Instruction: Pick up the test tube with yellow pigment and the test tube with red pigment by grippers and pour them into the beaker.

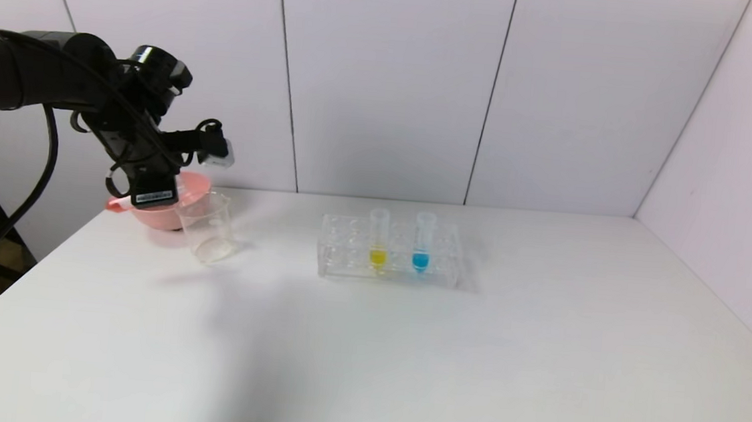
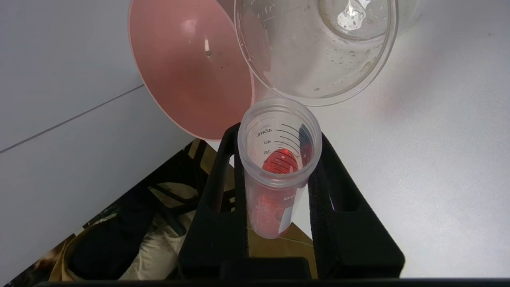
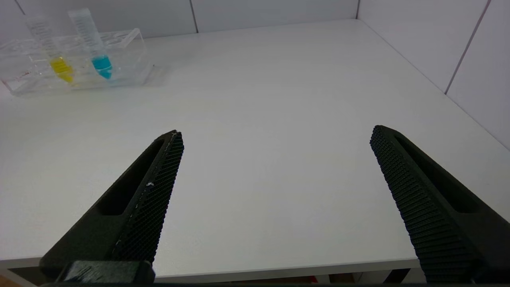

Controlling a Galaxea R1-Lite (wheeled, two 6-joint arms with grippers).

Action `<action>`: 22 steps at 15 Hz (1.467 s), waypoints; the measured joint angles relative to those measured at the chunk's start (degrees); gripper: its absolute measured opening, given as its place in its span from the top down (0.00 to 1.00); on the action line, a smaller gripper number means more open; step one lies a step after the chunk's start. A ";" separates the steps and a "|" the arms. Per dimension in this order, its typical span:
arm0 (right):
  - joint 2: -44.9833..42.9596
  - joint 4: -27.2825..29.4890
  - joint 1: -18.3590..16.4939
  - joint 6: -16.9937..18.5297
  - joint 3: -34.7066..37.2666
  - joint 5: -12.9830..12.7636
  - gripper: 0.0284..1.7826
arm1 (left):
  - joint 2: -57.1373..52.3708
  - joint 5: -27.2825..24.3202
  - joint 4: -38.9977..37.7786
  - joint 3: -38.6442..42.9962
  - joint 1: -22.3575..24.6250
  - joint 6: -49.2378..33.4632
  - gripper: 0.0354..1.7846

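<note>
A: Left gripper (image 2: 275, 191)?
B: Clamped on the red-pigment test tube (image 2: 277, 167), mouth just beside the beaker (image 2: 318, 52) rim, likely lined up for pouring.
A: Right gripper (image 3: 275, 187)?
B: Wide apart, well away from the beaker. The yellow-pigment tube (image 1: 378, 238) waits in the rack (image 1: 389, 251).

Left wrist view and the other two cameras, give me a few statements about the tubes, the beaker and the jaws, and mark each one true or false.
1. The left gripper holds the red tube between its jaws. True.
2. The red tube is already empty. False: red liquid still sits inside it.
3. The yellow tube stands in the rack beside the blue tube. True.
4. The right gripper holds the yellow tube. False: its jaws stand wide open over bare table, holding nothing.
5. The beaker stands right of the rack in the head view. False: it stands to the left, by the pink bowl.
</note>
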 joint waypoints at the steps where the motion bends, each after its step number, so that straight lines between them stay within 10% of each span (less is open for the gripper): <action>1: 0.00 0.00 0.00 -0.02 0.00 -0.05 0.04 | 0.00 1.06 0.33 0.00 -0.28 0.00 0.76; 22: 0.00 0.00 0.00 0.00 0.00 -0.05 0.04 | 2.18 20.16 0.85 -0.09 -5.22 0.90 0.76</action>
